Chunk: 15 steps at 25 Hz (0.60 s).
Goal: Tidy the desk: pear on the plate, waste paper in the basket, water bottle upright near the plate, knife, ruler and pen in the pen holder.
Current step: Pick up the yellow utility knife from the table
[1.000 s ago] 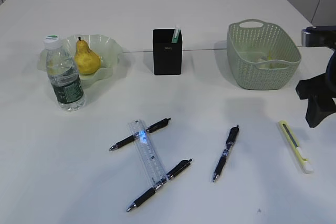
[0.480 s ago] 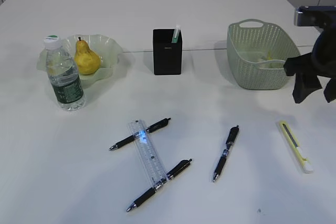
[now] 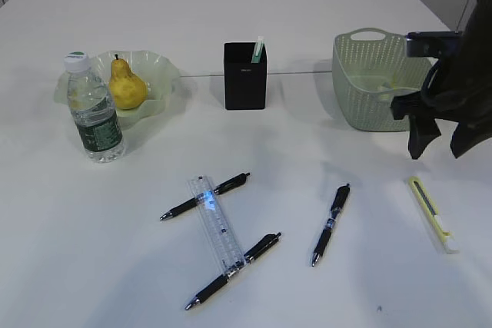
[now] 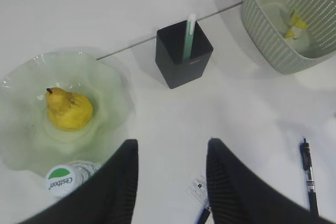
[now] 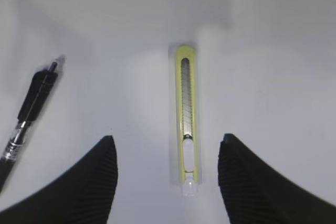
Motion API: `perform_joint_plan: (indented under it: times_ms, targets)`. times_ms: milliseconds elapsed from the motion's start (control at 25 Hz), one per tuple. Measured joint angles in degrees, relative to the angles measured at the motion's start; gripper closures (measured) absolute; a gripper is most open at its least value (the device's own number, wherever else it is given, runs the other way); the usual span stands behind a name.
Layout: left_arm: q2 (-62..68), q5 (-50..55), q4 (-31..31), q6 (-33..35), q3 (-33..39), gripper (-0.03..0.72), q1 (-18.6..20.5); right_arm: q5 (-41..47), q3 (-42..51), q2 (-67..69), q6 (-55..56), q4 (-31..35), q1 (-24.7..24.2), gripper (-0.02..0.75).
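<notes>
The yellow knife [image 5: 186,120] is seen right under the right gripper [image 5: 167,179]. Its long side is lined up between the partly open, empty jaws. The left gripper [image 4: 169,182] is open too.

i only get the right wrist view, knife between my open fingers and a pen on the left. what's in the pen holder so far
Observer: The pen holder has just one pale green stick-like item standing in it.
Operator: waste paper done
Observer: Yellow and white waste paper lies in the basket.
Operator: pear and bottle
Observer: The pear sits on the plate; the water bottle stands upright beside it.
Operator: ruler
Observer: The ruler lies across two pens on the table.
</notes>
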Motion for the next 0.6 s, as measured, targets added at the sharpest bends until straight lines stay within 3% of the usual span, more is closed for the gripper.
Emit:
perform_joint_plan:
  times_ms: [600]
  targets:
    - [0.0, 1.24, 0.0, 0.0, 0.0, 0.386, 0.0, 1.17, 0.01, 4.32, 0.0, 0.0, 0.0, 0.26]
